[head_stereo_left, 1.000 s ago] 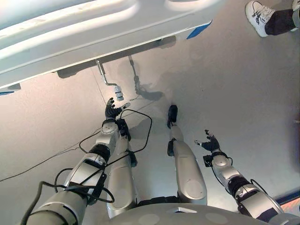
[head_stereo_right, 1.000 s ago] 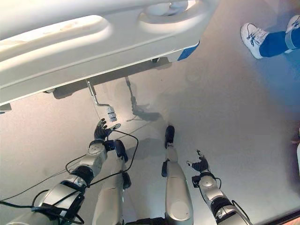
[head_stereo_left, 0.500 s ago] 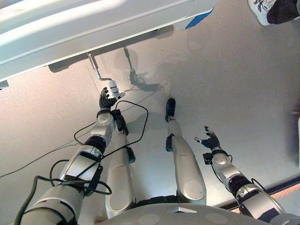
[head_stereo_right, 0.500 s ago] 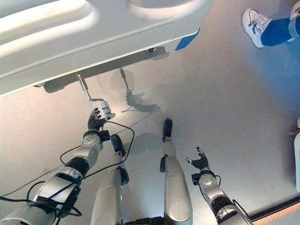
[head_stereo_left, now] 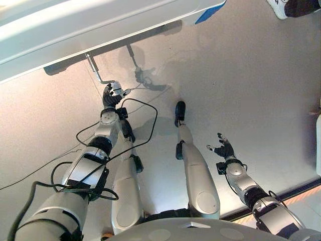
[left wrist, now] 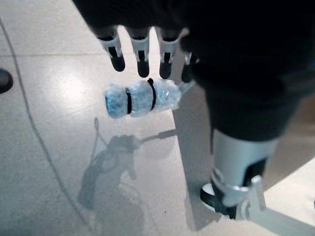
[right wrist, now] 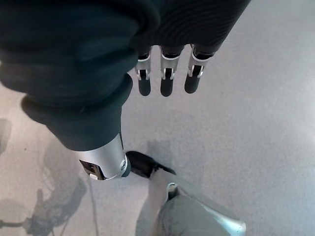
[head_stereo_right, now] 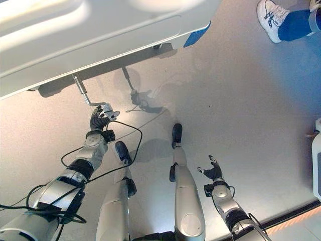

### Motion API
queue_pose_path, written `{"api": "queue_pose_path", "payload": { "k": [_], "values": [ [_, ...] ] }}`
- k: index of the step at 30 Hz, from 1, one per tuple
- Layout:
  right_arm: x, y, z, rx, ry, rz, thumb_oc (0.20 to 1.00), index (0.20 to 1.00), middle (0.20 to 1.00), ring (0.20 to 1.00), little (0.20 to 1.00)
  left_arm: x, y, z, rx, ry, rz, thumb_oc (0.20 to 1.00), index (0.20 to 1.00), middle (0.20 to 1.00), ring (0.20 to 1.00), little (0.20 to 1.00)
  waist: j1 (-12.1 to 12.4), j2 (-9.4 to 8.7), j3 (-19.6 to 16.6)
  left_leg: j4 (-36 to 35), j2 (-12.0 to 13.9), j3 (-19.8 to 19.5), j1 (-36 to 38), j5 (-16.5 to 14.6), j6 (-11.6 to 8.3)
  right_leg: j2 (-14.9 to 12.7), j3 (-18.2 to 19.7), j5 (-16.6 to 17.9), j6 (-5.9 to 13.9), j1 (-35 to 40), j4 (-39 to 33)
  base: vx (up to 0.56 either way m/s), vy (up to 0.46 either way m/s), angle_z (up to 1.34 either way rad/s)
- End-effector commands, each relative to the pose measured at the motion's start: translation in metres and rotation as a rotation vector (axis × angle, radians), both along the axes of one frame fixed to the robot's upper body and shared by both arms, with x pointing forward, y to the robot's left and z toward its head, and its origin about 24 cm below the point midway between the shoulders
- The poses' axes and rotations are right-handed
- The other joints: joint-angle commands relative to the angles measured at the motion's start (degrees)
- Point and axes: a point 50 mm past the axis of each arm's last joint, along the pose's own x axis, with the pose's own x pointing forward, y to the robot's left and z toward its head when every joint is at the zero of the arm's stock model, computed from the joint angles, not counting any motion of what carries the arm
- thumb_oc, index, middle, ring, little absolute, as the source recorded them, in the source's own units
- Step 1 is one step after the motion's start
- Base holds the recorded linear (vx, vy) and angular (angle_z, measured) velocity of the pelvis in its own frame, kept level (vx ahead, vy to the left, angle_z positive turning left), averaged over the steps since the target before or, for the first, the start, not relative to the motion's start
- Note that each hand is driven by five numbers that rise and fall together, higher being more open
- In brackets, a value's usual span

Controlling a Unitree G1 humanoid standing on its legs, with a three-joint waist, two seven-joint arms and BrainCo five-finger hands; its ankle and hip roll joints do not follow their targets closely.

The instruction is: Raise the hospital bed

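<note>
The left hand [head_stereo_left: 111,96] reaches the crank handle [left wrist: 140,98] with fingers straight, tips just above its wrapped grip and not closed round it, as the left wrist view shows. From the head views, the crank's metal rod [head_stereo_left: 93,65] runs up under the hospital bed [head_stereo_left: 90,25] edge. The right hand [head_stereo_left: 223,149] hangs open over bare floor [head_stereo_left: 251,90], holding nothing. A person's shoe [head_stereo_right: 268,20] stands well apart.

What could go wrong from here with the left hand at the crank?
1. The left hand has straight fingers just short of the wrapped crank handle; closing now might miss or only clip it.
2. The crank sits close under the bed frame, so turning could bring the hand against the frame.
</note>
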Motion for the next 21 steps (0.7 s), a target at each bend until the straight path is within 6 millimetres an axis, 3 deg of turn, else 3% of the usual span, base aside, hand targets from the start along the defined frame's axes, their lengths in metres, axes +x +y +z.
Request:
{"api": "queue_pose_path", "payload": {
  "k": [1, 5, 15, 21],
  "values": [
    [-0.01, -0.009, -0.001, 0.015, -0.012, -0.021, 1.0, 1.0, 1.0, 1.0, 1.0, 0.011, 0.018, 0.033, -0.002, -0.089, 0.055, 1.0, 1.0, 1.0, 1.0, 1.0, -0.17, -2.85, 1.14, -0.73, -2.38, -3.41, -5.63, 3.01, 3.18, 1.92, 0.58, 2.3, 4.5, -2.41, 0.85, 0.0, 0.0, 0.0],
    [-0.008, -0.009, 0.003, 0.033, -0.038, -0.023, 1.0, 1.0, 1.0, 1.0, 1.0, 0.017, 0.022, 0.048, -0.004, -0.116, 0.068, 1.0, 1.0, 1.0, 1.0, 1.0, -0.73, -3.39, 1.15, -0.73, -2.3, -3.48, -6.98, 3.08, 3.13, 1.98, 0.56, 2.67, 4.59, -3.79, 0.57, 0.0, 0.0, 0.0],
    [-0.007, -0.008, 0.007, 0.049, -0.063, -0.018, 1.0, 1.0, 1.0, 1.0, 1.0, 0.02, 0.025, 0.055, -0.044, -0.124, 0.081, 1.0, 1.0, 1.0, 1.0, 1.0, -1.47, -4.29, 1.17, -0.73, -2.35, -3.65, -8.85, 3.06, 3.13, 2.03, 0.89, 3.14, 4.7, -5.59, 0.39, 0.0, -0.001, 0.0],
    [-0.005, -0.008, 0.012, 0.06, -0.092, -0.009, 1.0, 1.0, 1.0, 1.0, 1.0, 0.024, 0.032, 0.072, -0.022, -0.153, 0.092, 1.0, 1.0, 1.0, 1.0, 1.0, -1.97, -4.88, 1.17, -0.73, -2.31, -3.75, -10.47, 3.13, 3.07, 2.06, 0.89, 3.42, 4.93, -7.07, 0.24, 0.0, 0.0, 0.0]
  ]
}}
